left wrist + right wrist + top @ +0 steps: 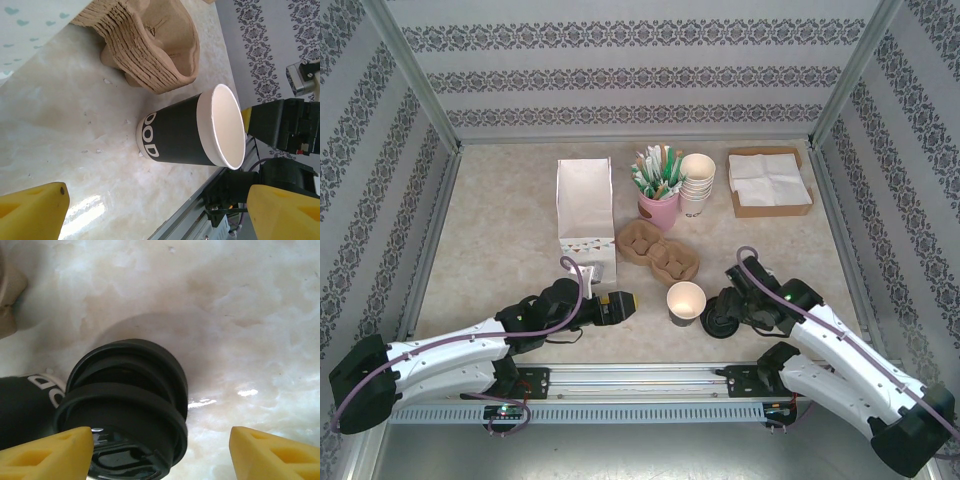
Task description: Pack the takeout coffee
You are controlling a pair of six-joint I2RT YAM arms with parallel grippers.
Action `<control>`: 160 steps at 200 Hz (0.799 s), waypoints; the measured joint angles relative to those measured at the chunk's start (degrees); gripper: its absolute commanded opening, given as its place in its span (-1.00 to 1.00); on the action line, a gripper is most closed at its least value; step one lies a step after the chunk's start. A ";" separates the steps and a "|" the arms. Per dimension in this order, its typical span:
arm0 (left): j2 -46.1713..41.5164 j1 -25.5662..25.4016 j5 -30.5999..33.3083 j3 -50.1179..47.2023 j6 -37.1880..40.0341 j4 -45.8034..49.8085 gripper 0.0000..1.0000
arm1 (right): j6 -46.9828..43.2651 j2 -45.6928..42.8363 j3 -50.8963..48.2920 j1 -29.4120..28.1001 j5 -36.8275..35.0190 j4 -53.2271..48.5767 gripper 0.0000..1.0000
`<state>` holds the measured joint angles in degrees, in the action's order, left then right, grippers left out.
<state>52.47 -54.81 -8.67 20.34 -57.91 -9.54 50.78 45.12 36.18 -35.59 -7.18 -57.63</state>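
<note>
Black paper cup point(686, 301) upright and open-topped on the marble-look table point(500, 250), near the front rail and between the two grippers. White lettering on its side in the left wrist view point(185, 135); no lid on it.

Just right of it, a short stack of black lids point(718, 322), touching or nearly touching the cup's side in the right wrist view point(125, 400). Around that stack, the right gripper point(728, 308), jaws part open point(160, 450): one yellow finger point(50, 450) at the stack's edge, the other well apart from it, nothing clamped.

Left of the cup, the left gripper point(620, 305), aimed at it with jaws released and wide point(157, 215), apart from the cup and holding nothing.

Behind the cup, a stack of brown pulp carriers point(660, 252), just beside it. Farther back, a white paper bag point(584, 205), a pink pot of stirrers point(658, 205), a stack of white cups point(697, 185) and a tray of napkins point(770, 182).
</note>
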 measured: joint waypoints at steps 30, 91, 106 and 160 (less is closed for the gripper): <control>-0.02 0.00 0.46 0.00 -0.07 0.00 0.85 | 0.52 -0.50 1.92 -7.10 -2.40 0.00 0.44; -1.20 0.00 1.88 0.00 -0.04 0.07 0.86 | 3.08 -0.90 -0.35 -10.45 -2.36 0.02 0.47; -1.53 0.00 2.10 0.00 -0.04 0.09 0.87 | 3.30 -1.40 -1.14 -11.17 -2.16 0.07 0.51; -1.75 0.00 2.97 0.00 -0.04 0.22 0.87 | 3.80 -0.48 -1.49 -15.74 -2.32 0.98 0.54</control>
<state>50.72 -54.81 -5.69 20.34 -57.95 -9.32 54.59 44.64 34.70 -51.33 -9.50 -56.64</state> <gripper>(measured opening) 0.934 0.769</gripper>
